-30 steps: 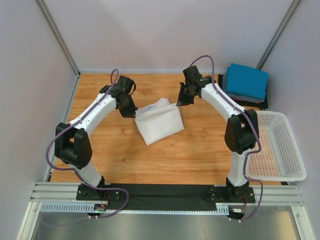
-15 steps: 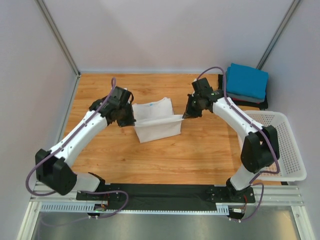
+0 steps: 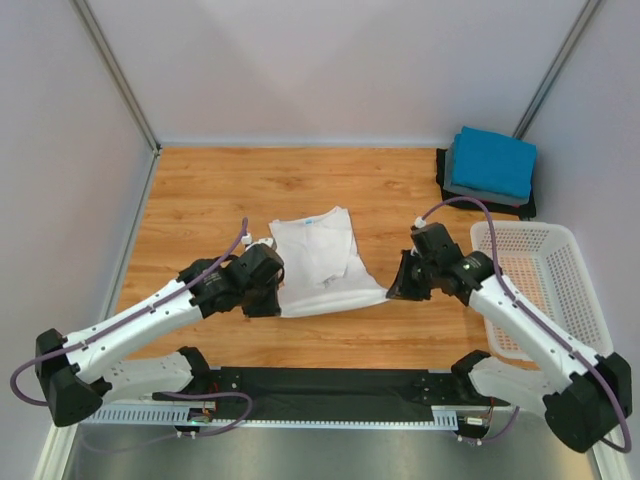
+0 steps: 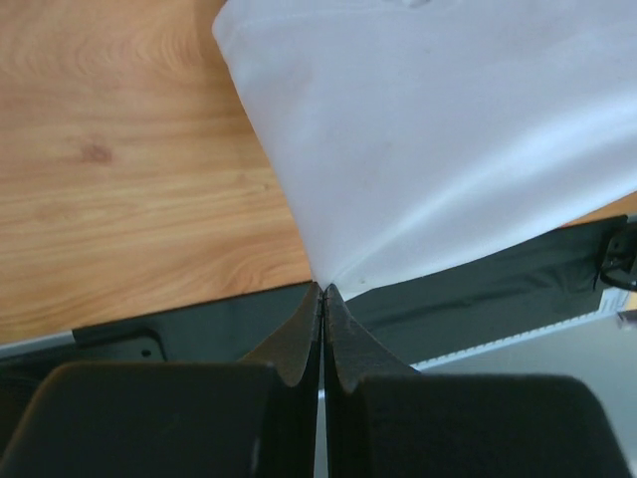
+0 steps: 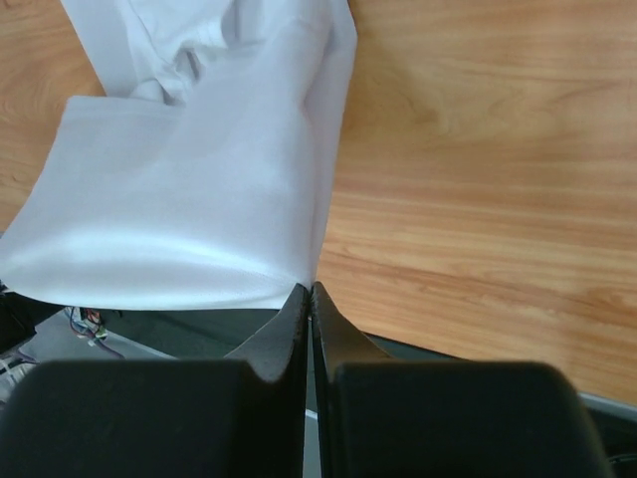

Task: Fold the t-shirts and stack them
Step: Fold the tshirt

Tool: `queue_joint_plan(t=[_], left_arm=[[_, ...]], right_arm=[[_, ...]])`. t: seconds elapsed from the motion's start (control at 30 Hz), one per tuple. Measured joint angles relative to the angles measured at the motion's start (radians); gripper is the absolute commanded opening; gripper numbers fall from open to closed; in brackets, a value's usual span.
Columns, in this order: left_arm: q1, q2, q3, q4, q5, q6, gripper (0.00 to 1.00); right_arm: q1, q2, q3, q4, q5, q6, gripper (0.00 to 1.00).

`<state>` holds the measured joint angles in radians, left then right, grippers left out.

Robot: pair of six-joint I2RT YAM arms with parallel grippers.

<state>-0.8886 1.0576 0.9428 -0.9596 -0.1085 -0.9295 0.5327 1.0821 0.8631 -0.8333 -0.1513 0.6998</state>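
Holds the white t-shirt (image 3: 318, 250) by its two near corners, one in the left gripper (image 4: 323, 291) and one in the right gripper (image 5: 309, 289), both pairs of fingers pressed together on a thin bit of cloth. Has dragged these corners within the last second from the far half of the wooden table (image 3: 200, 190) toward the near edge, and has brought them wider apart. Keeps the near hem taut and a little lifted between the two arms; leaves the collar end lying flat further away, about in the middle of the table. Seems to be spreading the garment out, with its sides already folded in. Leaves untouched the stack of folded t-shirts (image 3: 490, 165) in the far right corner, blue on top, and the white basket (image 3: 575, 240) near it.
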Motion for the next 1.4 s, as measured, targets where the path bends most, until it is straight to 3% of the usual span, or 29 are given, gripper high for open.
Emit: queue_joint_plan(t=[0.23, 0.4, 0.53, 0.87, 1.23, 1.4], left_arm=[[-0.223, -0.071, 0.047, -0.128, -0.072, -0.149, 0.00], [-0.243, -0.083, 0.124, -0.164, -0.122, -0.190, 0.00], [-0.227, -0.079, 0.129, -0.173, -0.146, -0.208, 0.00], [-0.004, -0.048, 0.062, -0.077, -0.080, -0.185, 0.00], [0.208, 0.093, 0.058, 0.037, 0.021, -0.117, 0.00], [0.320, 0.229, 0.061, 0.129, 0.085, -0.068, 0.00]], right_arm=[[0.090, -0.215, -0.046, -0.109, 0.029, 0.097, 0.01], [0.122, -0.246, 0.012, -0.185, 0.069, 0.140, 0.00], [0.122, -0.158, 0.114, -0.201, 0.111, 0.134, 0.01], [0.125, 0.139, 0.260, -0.191, 0.186, 0.065, 0.00], [0.075, 0.433, 0.456, -0.150, 0.221, -0.001, 0.01], [0.018, 0.602, 0.550, -0.103, 0.201, -0.040, 0.01]])
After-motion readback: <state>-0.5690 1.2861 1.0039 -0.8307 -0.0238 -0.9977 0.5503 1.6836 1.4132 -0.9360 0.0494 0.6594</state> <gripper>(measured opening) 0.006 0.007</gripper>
